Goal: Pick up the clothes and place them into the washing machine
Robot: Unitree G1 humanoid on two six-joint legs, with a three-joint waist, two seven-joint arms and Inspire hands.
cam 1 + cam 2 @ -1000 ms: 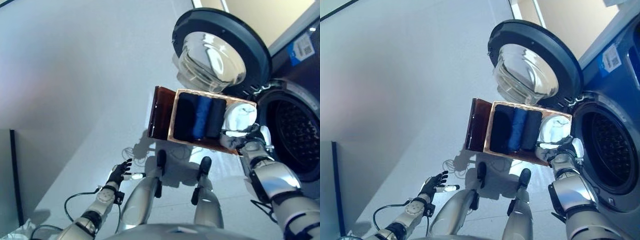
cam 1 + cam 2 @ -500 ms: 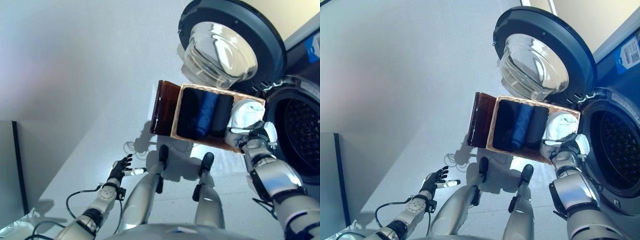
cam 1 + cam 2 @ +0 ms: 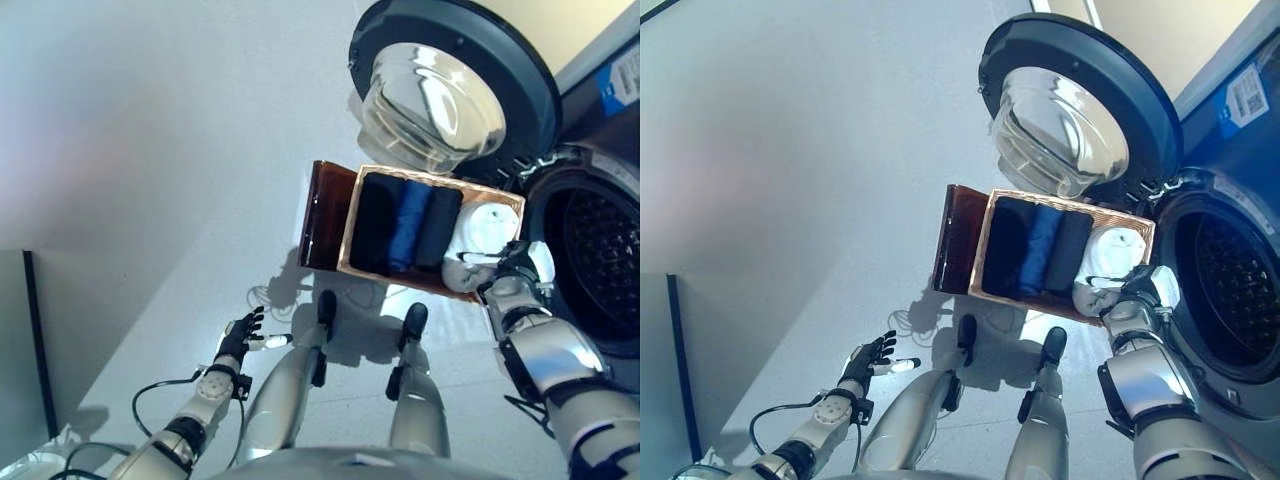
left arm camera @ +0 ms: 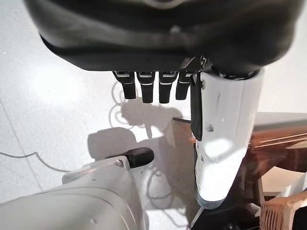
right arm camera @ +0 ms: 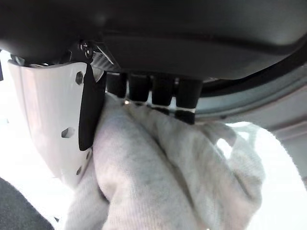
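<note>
- the white garment [image 3: 1110, 262] sits bunched in the end of the basket [image 3: 985, 240] nearest the washing machine drum [image 3: 1230, 300], just beside three rolled dark and blue clothes [image 3: 1040, 250] that fill the rest of the basket.
- the right hand [image 3: 1137, 290] is at that end of the basket, and its wrist view shows the thumb and fingers [image 5: 156, 93] curled into the pale cloth [image 5: 163, 182], so it is grasping the garment.
- risk: the hold looks like a pinch on one fold; a loose tail could drag over the basket's rim and tip or shift it.
- risk: hanging cloth could catch on the lip of the drum, which lies just beyond the basket, and slip free to the floor.
- the open door [image 3: 440, 90] stands past the basket's far side; a wide swing could brush it.
- the left hand [image 3: 238, 340] hangs well away from the basket, low over the floor, fingers relaxed and empty [image 4: 153, 86].
</note>
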